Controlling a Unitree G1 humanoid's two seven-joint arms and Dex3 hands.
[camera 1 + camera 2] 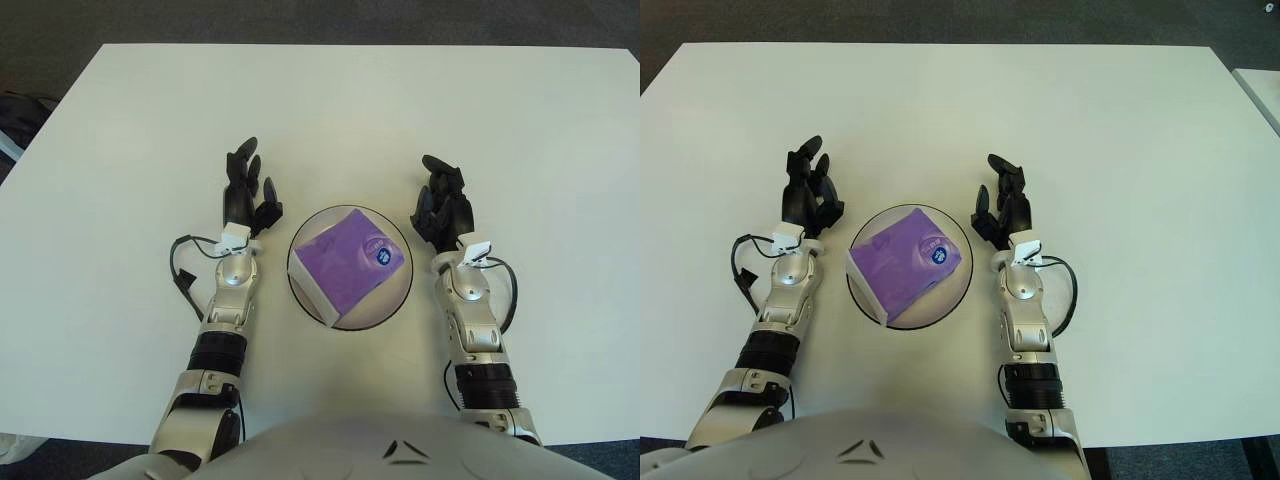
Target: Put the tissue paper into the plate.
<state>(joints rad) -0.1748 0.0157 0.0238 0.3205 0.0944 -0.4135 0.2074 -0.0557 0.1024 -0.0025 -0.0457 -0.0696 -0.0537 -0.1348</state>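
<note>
The tissue pack (349, 266), purple with a small dark round label near its right corner, lies inside the plate (296, 284). It sits turned diamond-wise, its corners toward the rim, and fills most of the plate. Its lower left edge shows a pale side face. The plate is round, with a dark edge, and stands on the white worktop (130, 120) near the robot's body.

The left hand (246, 190) shows to the left of the plate, close to its rim but apart from it. Its fingers (242, 157) are extended, loosely spread, pointing away from the body, and they hold nothing. A dark cable (182, 270) loops out from the left wrist, on the side away from the plate.

The right hand (441, 204) shows to the right of the plate, close to its rim but clear of it. Its fingers (434, 163) are slack and partly extended, pointing away from the body, and they hold nothing. A dark cable (507, 295) loops beside the right forearm, on the side away from the plate.

Neither hand touches the pack or the plate. Whether either hand touches the worktop cannot be told.
</note>
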